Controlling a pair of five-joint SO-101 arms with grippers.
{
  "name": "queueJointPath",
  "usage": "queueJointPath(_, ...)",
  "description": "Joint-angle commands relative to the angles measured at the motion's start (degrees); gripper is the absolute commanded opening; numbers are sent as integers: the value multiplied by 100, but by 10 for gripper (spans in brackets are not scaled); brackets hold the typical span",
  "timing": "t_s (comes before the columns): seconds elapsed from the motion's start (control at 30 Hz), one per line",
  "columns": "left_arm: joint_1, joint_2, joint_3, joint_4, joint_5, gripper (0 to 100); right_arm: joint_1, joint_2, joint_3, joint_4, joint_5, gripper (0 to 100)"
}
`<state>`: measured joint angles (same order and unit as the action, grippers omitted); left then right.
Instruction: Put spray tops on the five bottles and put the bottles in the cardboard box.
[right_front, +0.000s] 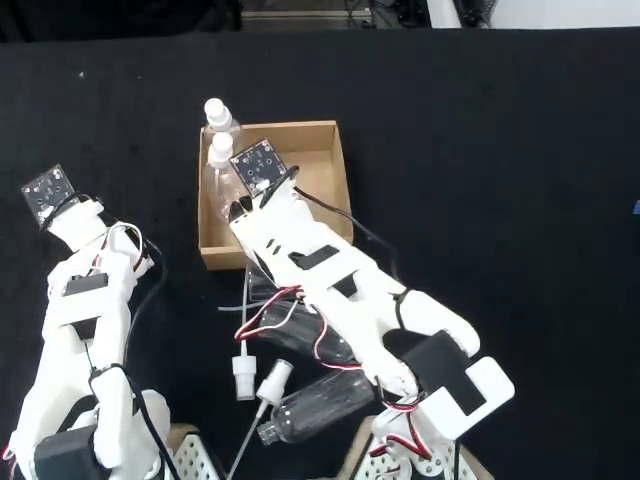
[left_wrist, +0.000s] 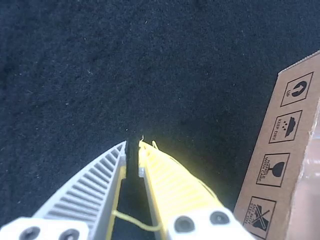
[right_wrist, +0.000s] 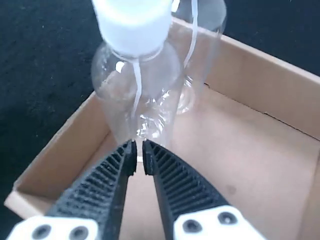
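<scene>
Black table (right_front: 500, 150) stretches wide beyond the cardboard box (right_front: 318, 170) rim.

One cardboard box (right_front: 300, 128), two capped bottles (right_front: 218, 182), three uncapped bottles (right_front: 320, 402), two loose spray tops (right_front: 243, 376) and two arms (right_front: 85, 300).

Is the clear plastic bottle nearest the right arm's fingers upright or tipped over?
Upright: the clear plastic bottle stands inside the brown cardboard box, white spray top uppermost.
</scene>
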<state>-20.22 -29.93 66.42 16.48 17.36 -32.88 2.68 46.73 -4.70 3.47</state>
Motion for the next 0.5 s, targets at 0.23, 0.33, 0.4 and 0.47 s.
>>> queueJointPath(0.23,-4,-149,-189,-132,53,30,-70,-1077,330,-123,0,13)
queueJointPath(0.33,-4,-149,-189,-132,53,30,-62,-1842,743,-114,0,13)
queueJointPath(0.4,-4,-149,-189,-132,53,30,0,-2404,1059,-26,0,13)
queueJointPath(0.47,-4,-149,-180,-132,53,30,158,-2993,1182,484,0,13)
